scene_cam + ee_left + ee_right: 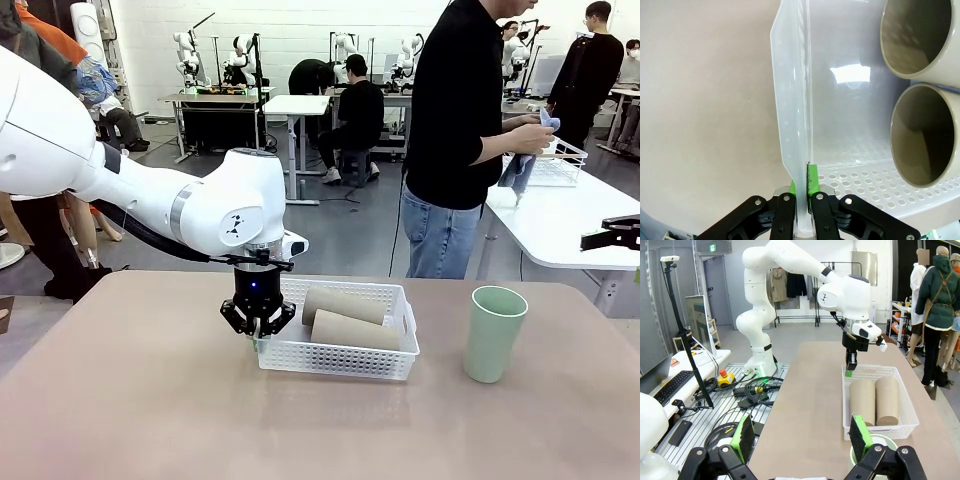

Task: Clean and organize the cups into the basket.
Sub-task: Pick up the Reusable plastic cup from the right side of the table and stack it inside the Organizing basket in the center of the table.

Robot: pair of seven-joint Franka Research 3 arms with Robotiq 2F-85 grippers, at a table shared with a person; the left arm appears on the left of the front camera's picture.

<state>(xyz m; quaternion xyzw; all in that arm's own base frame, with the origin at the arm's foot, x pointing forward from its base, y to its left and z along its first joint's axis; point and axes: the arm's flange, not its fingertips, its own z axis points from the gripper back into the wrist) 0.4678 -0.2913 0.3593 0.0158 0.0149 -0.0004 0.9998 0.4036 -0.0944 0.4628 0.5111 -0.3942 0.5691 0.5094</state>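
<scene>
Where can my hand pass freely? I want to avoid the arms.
Free: the wide tabletop left of the left gripper, and the near strip in front of the basket. Narrower: the gap between basket and green cup. Crowded: inside the basket, with two brown cups.

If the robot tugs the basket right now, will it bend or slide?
Probably slides: the basket looks thin and light on a smooth table. Its rim, pinched by the left end effector, may flex a little. The two cups lying inside might roll.
</scene>
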